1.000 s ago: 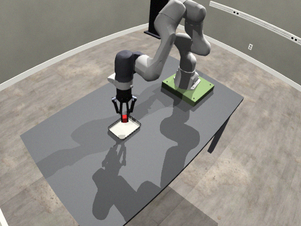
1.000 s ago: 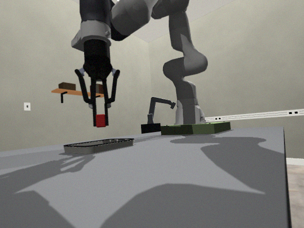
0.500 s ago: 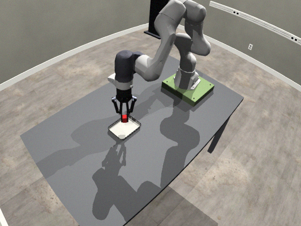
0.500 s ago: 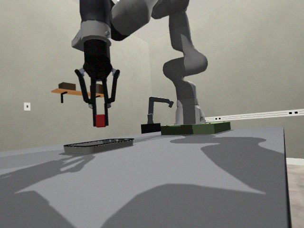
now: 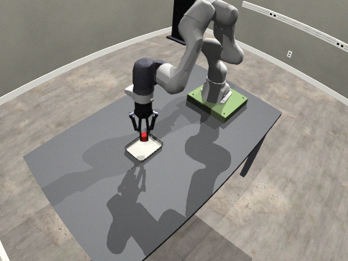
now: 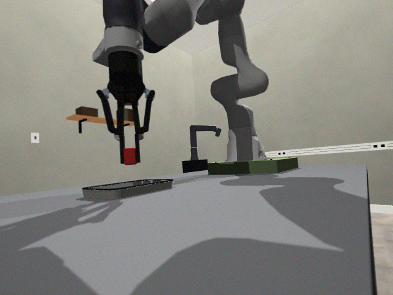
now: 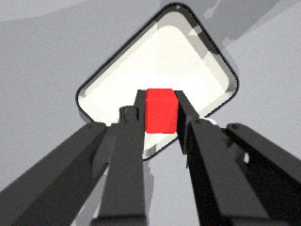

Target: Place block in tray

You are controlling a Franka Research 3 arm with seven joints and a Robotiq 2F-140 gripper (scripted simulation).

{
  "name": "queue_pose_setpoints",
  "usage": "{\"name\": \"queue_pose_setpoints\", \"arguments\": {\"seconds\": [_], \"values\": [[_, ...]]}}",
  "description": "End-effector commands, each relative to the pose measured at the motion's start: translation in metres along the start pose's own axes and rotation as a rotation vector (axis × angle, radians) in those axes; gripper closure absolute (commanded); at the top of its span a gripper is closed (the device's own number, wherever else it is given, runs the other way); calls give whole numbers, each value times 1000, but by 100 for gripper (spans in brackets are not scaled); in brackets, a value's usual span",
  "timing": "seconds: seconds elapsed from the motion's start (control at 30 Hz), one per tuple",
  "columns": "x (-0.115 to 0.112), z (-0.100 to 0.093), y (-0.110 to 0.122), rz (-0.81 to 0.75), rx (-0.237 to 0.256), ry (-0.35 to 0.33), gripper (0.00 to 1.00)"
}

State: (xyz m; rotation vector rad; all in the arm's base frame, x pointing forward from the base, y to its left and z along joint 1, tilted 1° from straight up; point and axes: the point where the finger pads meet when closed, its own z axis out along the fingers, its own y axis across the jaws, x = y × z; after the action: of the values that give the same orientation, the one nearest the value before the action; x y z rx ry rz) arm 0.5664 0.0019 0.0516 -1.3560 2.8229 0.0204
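Top view: grey table (image 5: 84, 179) carrying a green base plate (image 5: 238, 102) at the far right, Franka arm (image 5: 193, 36) reaching over to the left; gripper (image 5: 143, 136) pointing down, closed on a small red block (image 5: 144, 137); white tray (image 5: 131, 150) with dark rim directly below, block over about the tray's middle. Exterior view: gripper (image 6: 129, 157) hanging well above the table, fingers (image 6: 121, 149) nearly parallel and pinching the red block (image 6: 129, 156) on two opposite faces; clear air gap between block underside and the shallow tray (image 6: 126, 188); block held level, not tilted; wall shelf (image 6: 95, 119) and a black stand (image 6: 194, 165) in the background, not involved. Wrist view: red block (image 7: 161, 111) clamped between the two dark fingers, white tray floor (image 7: 169, 52) spread out beyond it, the tray's middle roughly under the block. Step in hand, by judgement: carry phase finished or nearly so, block positioned over about the middle of the tray, lowering not yet done. Next move, by judgement: straight descent until the block's lower face meets the floor inside the rim, then release and vertical retreat; release from present height likely to let the block bounce or tip against the rim.
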Motion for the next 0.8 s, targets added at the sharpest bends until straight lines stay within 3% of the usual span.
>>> {"name": "queue_pose_setpoints", "arguments": {"seconds": [0.0, 0.23, 0.77], "values": [[0, 2, 0, 5, 1, 1, 90], [0, 9, -1, 5, 1, 1, 90], [-1, 46, -2, 5, 1, 1, 90]]}}
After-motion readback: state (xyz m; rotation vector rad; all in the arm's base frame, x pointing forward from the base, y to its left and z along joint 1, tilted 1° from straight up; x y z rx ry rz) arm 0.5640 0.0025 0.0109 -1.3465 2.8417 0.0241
